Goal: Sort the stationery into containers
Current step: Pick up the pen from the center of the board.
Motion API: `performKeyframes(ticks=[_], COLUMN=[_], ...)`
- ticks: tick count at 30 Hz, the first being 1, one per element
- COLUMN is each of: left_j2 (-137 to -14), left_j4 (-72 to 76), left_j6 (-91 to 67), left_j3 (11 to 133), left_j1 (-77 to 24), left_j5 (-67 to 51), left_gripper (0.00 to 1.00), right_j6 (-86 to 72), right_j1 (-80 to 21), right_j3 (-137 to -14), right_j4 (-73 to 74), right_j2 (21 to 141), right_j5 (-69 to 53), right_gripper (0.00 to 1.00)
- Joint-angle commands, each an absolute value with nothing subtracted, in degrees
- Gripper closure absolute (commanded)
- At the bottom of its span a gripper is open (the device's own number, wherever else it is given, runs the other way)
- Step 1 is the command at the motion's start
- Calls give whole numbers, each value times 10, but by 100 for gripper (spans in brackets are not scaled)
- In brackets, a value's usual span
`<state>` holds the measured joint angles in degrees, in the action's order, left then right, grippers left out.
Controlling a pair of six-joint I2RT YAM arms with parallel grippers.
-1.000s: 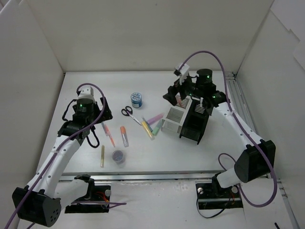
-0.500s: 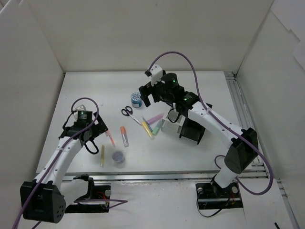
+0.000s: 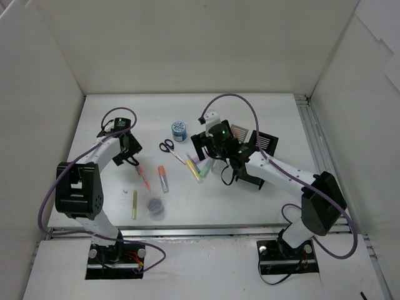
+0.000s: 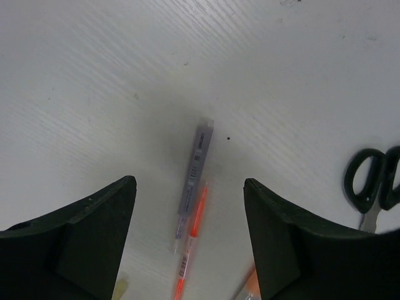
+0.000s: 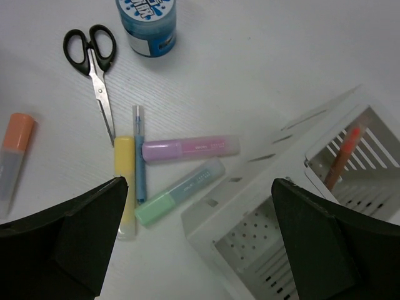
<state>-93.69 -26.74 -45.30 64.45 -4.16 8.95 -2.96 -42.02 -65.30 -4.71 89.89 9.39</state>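
My left gripper [image 3: 129, 152] [image 4: 189, 182] hangs open above a grey-purple pen [image 4: 196, 177] and a thin orange-red pen [image 4: 189, 250], which lie side by side on the table [image 3: 206, 200]. Black-handled scissors [image 4: 374, 186] [image 3: 166, 147] lie to its right. My right gripper [image 3: 209, 149] [image 5: 200, 184] is open over a yellow marker [image 5: 124, 187], a blue pen [image 5: 139, 156], a pink-purple marker [image 5: 190, 149] and a green marker [image 5: 178, 192]. Beside them stands the white mesh organizer [image 5: 250, 212] [image 3: 240, 132] with an orange pen [image 5: 342, 156] in one compartment. The black mesh holder [image 3: 266, 141] adjoins it.
A round blue patterned tin [image 3: 180, 130] [image 5: 147, 19] stands behind the scissors. An orange-capped marker [image 3: 162, 178] [image 5: 12, 162], a yellow pen [image 3: 134, 204] and a small purple jar [image 3: 155, 205] lie towards the near left. White walls enclose the table on three sides.
My right arm swung left from above the organizer, then down over the markers. My left arm pulled in, then reached out over the two pens; its jaws have narrowed somewhat.
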Motion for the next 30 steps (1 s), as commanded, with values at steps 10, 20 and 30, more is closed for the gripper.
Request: performKeyframes(ticks=[10,20,30], left_j2=[-1053,-1066,-926], left_j4=[-310,-321,-259], left_j6=[-497,-506,-502], left_j3=[736,741,706], left_j1=[-30,-30,-25], left_j5=[106,109,14], left_gripper=[63,100,100], right_j6=[-32,-24,106], right_j1=[-420,-422,-438], right_j3=[-599,-581,-432], right_j4=[-69,-78,-322], right_j2=[794,773,693], right_j5=[209,191,-71], right_gripper=[2,2,2])
